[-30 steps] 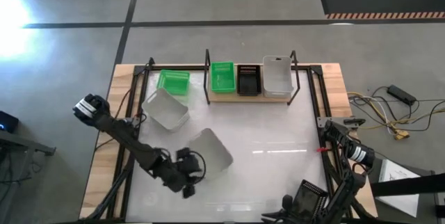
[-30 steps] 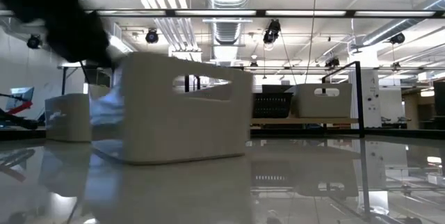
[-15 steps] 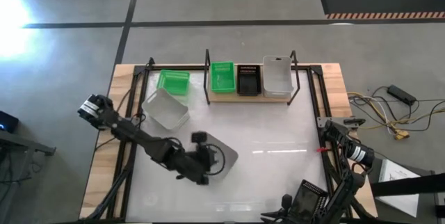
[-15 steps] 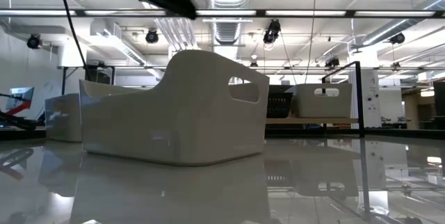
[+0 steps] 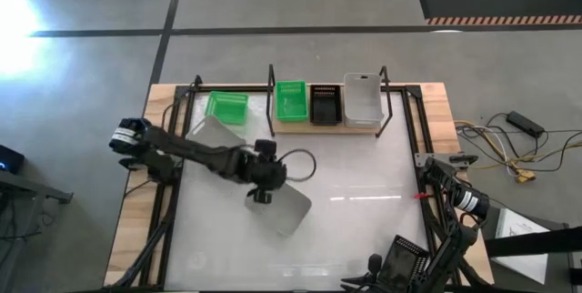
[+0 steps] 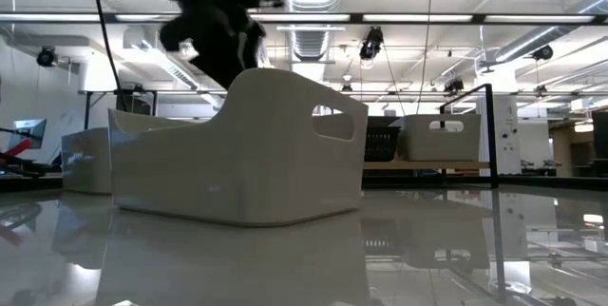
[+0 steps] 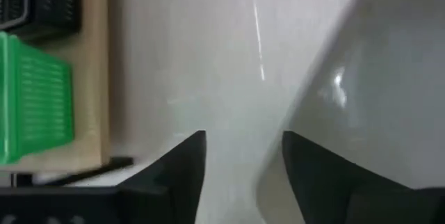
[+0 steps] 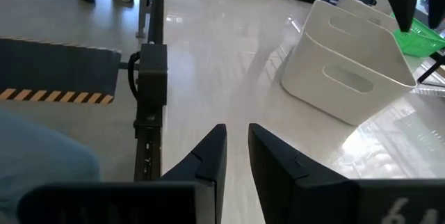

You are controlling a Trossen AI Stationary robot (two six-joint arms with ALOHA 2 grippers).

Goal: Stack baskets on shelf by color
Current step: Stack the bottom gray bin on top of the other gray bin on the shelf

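Left gripper (image 5: 261, 173) hovers open, empty, above the white basket (image 5: 284, 204) mid-table, probably lining up a grasp. Right gripper (image 8: 235, 156) parked near-right, slightly open, empty.

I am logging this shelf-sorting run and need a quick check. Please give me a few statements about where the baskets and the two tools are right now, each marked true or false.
1. Three baskets sit on the shelf: green basket, black basket, white basket. True.
2. The left tool grips a green basket. False: it is open, empty, at the rim of the near white basket.
3. The right tool is parked at the table's near right corner. True.
4. The green basket off the shelf lies right of the shelf. False: it lies left of it.
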